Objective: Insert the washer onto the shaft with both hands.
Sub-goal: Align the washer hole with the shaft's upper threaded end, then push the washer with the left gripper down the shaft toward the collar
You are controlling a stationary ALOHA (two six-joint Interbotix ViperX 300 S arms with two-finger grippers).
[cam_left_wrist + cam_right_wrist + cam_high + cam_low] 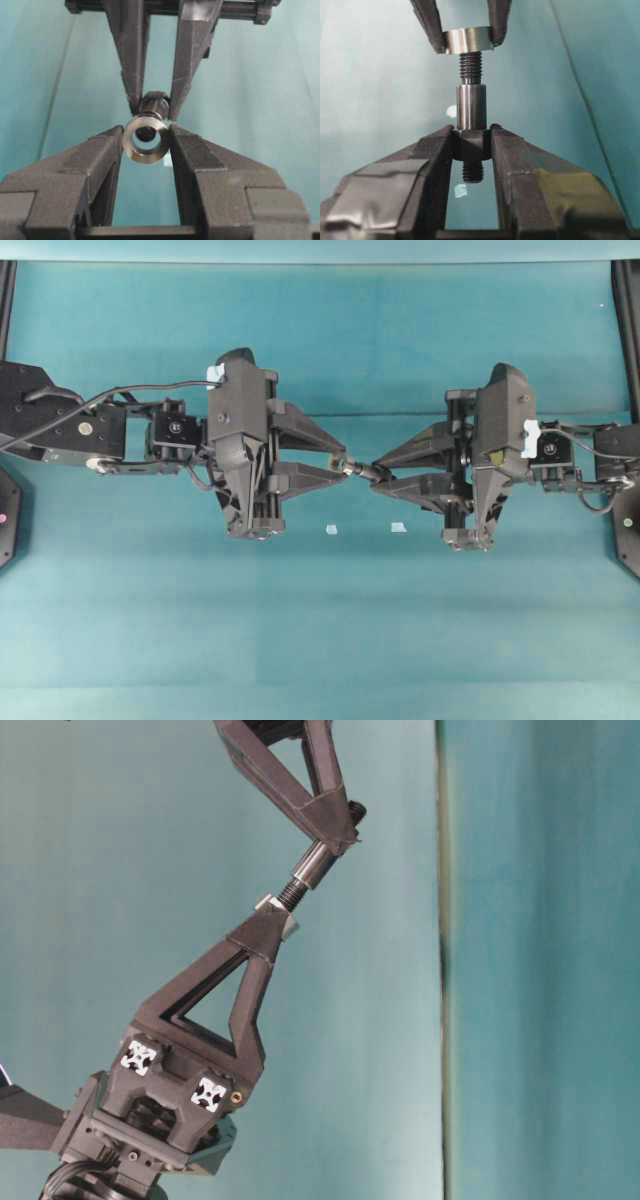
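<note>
Two small pale square scraps [332, 529] [398, 528] lie near each other on the teal table [320, 640].

black truss fingers [305, 430], white tape, cables

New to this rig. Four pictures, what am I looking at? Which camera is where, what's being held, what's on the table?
Two robot arms face each other over a teal table. One picture looks down from overhead, one looks from table level, and two come from cameras on each arm's wrist.

The left pincer is shut on a washer, a small silvery ring. The right pincer is shut on a shaft, a dark pin with threaded ends. Both parts are held in the air, and the shaft's threaded tip is just entering the washer's hole.

On the table lie only two tiny pale scraps, beneath the pincers.
</note>
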